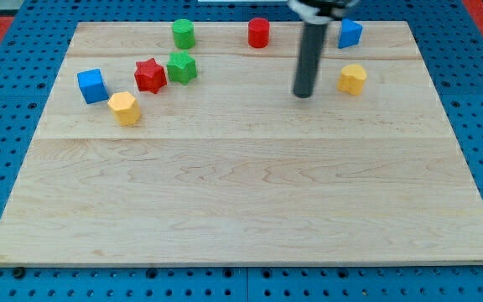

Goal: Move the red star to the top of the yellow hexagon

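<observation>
The red star (pixel 150 75) lies at the board's upper left, touching a green star (pixel 181 66) on its right. One yellow hexagon-like block (pixel 124 108) sits just below and left of the red star. Another yellow block (pixel 352 79) lies at the upper right. My tip (pixel 303 94) rests on the board left of that right yellow block, far right of the red star, touching no block.
A blue cube (pixel 92 85) lies left of the red star. A green cylinder (pixel 184 34) and a red cylinder (pixel 259 33) stand near the top edge. A blue block (pixel 350 33) is at the top right. The wooden board (pixel 241 210) sits on a blue pegboard.
</observation>
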Robot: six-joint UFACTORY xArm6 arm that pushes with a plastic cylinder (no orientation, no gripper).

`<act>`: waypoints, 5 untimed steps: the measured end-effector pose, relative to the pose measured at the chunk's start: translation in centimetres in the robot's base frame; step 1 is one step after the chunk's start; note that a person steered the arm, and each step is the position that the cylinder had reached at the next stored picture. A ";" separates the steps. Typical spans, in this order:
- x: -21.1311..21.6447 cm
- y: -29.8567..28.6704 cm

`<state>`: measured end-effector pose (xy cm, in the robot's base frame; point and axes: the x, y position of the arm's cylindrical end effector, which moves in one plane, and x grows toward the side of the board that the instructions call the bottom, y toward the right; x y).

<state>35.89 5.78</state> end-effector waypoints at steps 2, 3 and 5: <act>0.0 -14.7; -0.1 -14.8; -3.5 -16.1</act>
<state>32.35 -10.29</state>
